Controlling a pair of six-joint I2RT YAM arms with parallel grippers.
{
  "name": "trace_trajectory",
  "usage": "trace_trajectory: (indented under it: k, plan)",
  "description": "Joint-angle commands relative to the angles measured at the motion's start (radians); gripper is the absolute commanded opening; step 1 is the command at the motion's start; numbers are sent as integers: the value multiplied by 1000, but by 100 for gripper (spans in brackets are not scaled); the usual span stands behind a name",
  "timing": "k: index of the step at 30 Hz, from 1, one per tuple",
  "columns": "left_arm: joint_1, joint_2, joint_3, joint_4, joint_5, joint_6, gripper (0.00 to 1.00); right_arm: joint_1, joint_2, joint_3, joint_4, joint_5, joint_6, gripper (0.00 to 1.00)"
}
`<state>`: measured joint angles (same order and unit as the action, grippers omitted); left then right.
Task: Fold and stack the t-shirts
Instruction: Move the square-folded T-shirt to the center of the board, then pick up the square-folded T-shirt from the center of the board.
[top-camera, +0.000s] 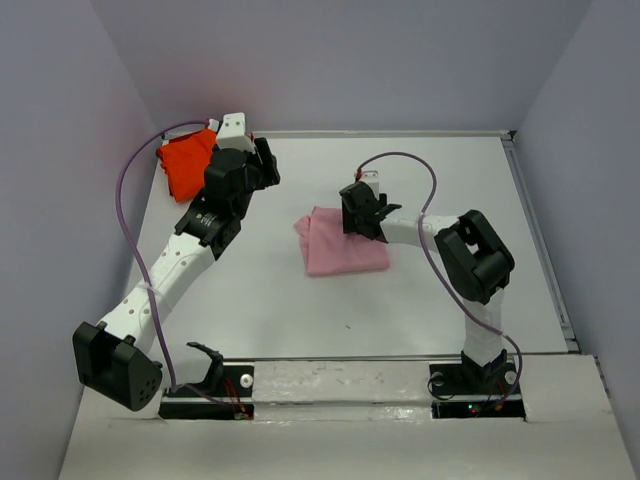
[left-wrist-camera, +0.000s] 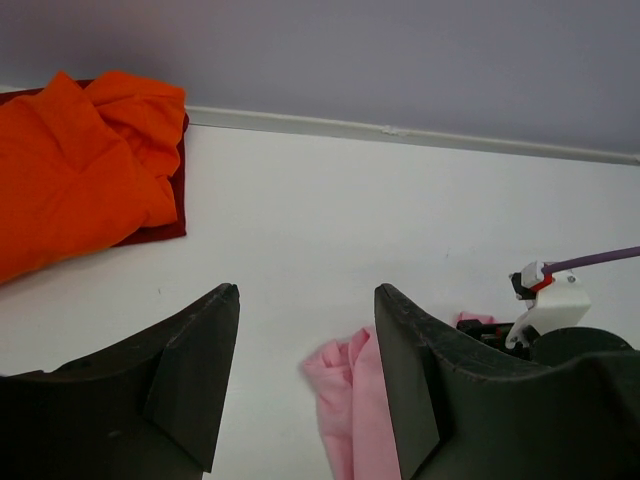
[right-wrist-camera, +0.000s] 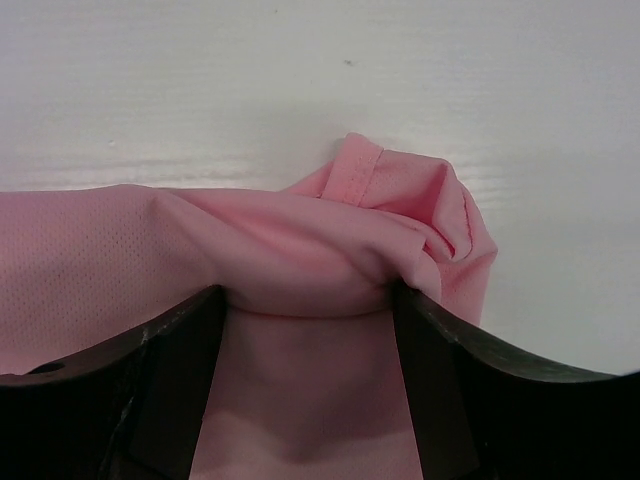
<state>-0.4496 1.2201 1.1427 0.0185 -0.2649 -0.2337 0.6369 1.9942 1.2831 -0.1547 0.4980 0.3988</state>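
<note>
The light pink soft cloth t-shirt (top-camera: 338, 248) lies bunched into a rough rectangle near the middle of the white table (top-camera: 450, 180), slightly towards the right arm's side. The right gripper (top-camera: 358, 212) is down on the far edge of this shirt. In the right wrist view its jaws stand wide, with one dark finger (right-wrist-camera: 150, 390) on each side of a raised hump of pink mesh cloth that fills the gap and reaches both of them. A hemmed corner of the shirt sticks up just beyond the hump, with bare tabletop behind it.

The bright orange-red cloth t-shirt (top-camera: 186, 160) sits crumpled in the far left corner of the table, close against the pale lavender wall (top-camera: 350, 60) and well apart from the pink one. The left gripper (top-camera: 264, 162) hangs just to the right of it, not touching. Its jaws are parted with nothing between them — only white table and part of the pink shirt further off show in the gap (left-wrist-camera: 307, 292). In that wrist view the orange heap fills the upper left, while the pink shirt and the right gripper show low on the right.
</note>
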Motion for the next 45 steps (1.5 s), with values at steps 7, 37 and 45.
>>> trace_trajectory:
  k: [7, 37, 45]
  plan:
    - [6, -2, -1, 47, 16, 2, 66, -63, 140, 179, -34, -10, -81, 73]
    - [11, 55, 6, 31, 39, -24, 68, 277, -239, 64, -312, 66, -638, 80]
    - [9, 68, 9, 21, 18, -15, 69, 360, -198, -71, -211, 14, -647, 100]
